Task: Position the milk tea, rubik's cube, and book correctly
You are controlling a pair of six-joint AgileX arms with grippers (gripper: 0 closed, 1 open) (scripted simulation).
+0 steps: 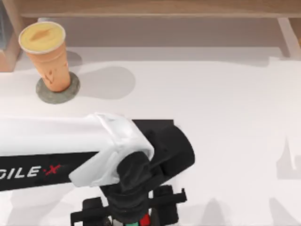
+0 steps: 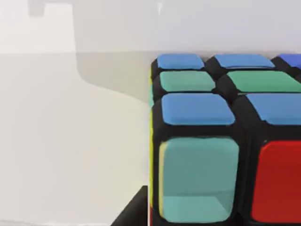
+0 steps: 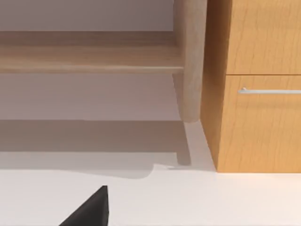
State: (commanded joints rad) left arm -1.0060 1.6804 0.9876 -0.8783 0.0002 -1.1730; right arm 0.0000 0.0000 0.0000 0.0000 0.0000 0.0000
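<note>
White table top [image 1: 221, 117], with a wooden shelf [image 1: 150, 7] along the back. Far back on the left side: milk tea [image 1: 47, 54], standing straight up on a round grey coaster [image 1: 59, 94]. Looks done with, judging by that spot.

Stretched across from the left edge to the near middle: left arm [image 1: 56, 146], big and white. At its end, down by the near edge, left gripper [image 1: 134, 214], pointing down at the table. Right under it, very close up in the left wrist view: rubik's cube [image 2: 211, 141], with blue, green and red squares. Sitting on the table or lifted off it? Hard to say. Held tight or not? Cannot tell.

Off on its own: right gripper [image 3: 91, 207], low over the table and facing a wooden cabinet [image 3: 254, 94] with a drawer handle. Open or closed? Cannot tell either. Seems parked.

Things to watch out for:
- Slipping. Smooth little cube, easy to drop or twist if pinched near a corner.
- Bumping. Long arm, tall cup with a narrow bottom. One wide swing toward the back left, and over goes the drink.
- Pushing. Coming down crooked, and away slides the cube across the table.
</note>
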